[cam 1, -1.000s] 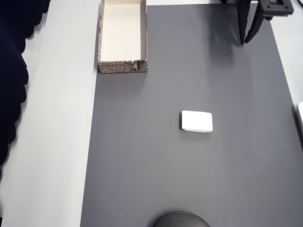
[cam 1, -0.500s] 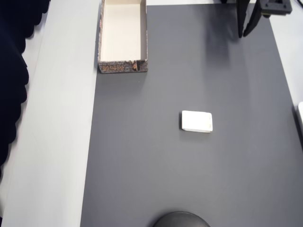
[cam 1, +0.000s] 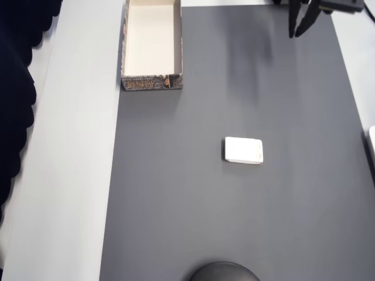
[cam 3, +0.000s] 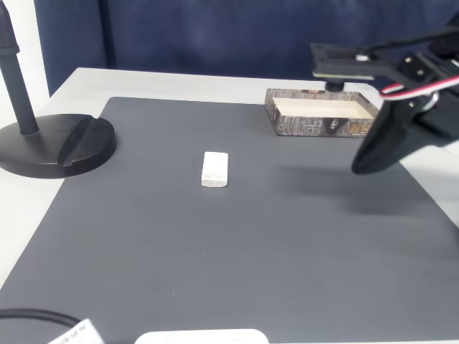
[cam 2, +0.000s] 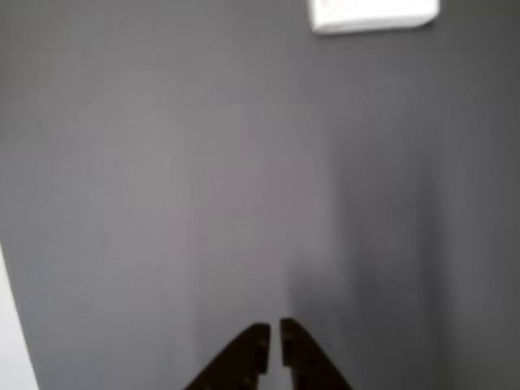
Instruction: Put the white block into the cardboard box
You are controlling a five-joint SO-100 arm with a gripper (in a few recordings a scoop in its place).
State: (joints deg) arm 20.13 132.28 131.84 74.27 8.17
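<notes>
While the white block (cam 1: 244, 150) lay flat on the dark mat (cam 1: 234, 205), well apart from the gripper (cam 1: 297, 32), the job looked barely started — the reach came first. The gripper held nothing, its tips almost pressed together, so it needed to spread wide. The cardboard box (cam 1: 151, 82) sat far off — at the mat's corner.

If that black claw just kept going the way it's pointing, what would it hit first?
Most likely the dark grey mat. In the wrist view the gripper aims at bare mat, with the white block farther ahead and slightly right of its line. Depth is hard to judge, so it might instead reach the block.
</notes>
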